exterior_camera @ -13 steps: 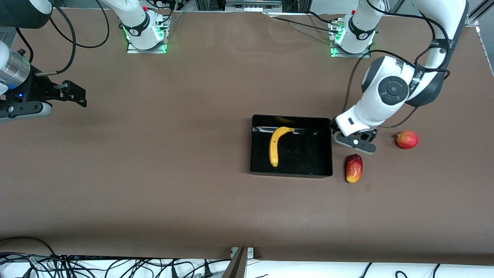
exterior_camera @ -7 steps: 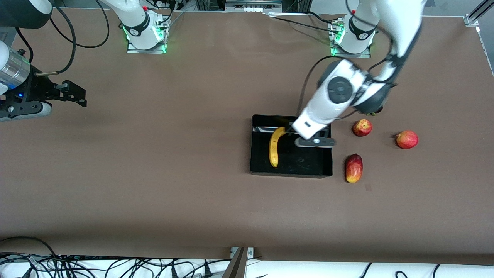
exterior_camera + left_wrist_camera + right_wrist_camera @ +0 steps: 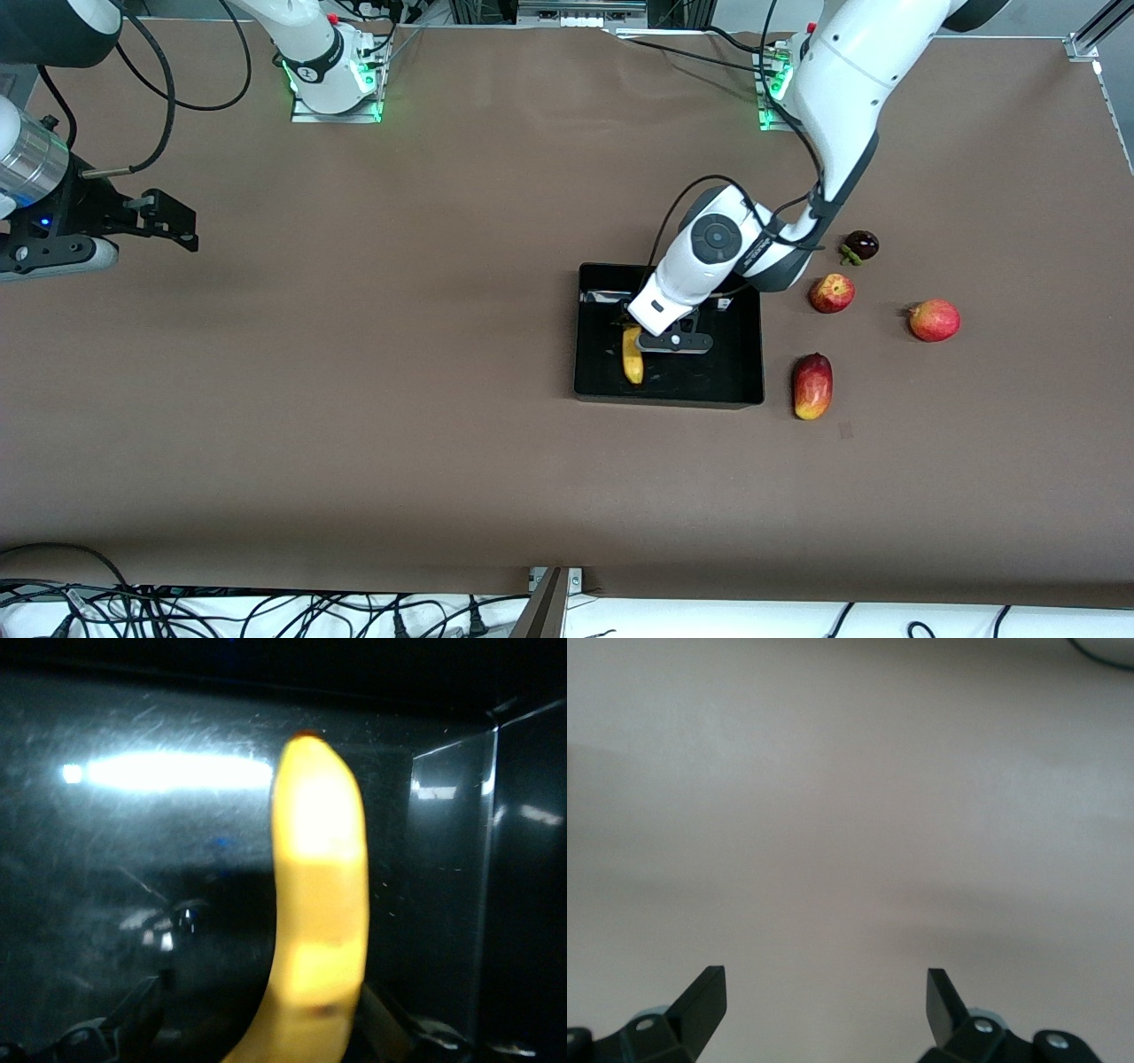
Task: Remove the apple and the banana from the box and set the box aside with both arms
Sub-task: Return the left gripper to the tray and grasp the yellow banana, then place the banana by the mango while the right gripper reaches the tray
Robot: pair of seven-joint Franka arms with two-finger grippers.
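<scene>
- The box sat on the table, nearer the left arm's end, and serves as the landmark here.
- The banana lay inside the box, on the side toward the right arm's end; only its front-camera end showed beneath the arm.
- The left gripper was down inside the box over the banana, jaws spread wide with a finger on each side of the fruit, not closed on it.
- An apple rested on the table just outside the box, toward the left arm's end.
- Another red fruit lay further toward that end, an oblong red-yellow fruit sat beside the box's near corner, and a dark fruit lay farther from the camera than the apple.
- The right gripper waited, jaws wide and empty, well apart from the box over bare table at the right arm's end.
</scene>
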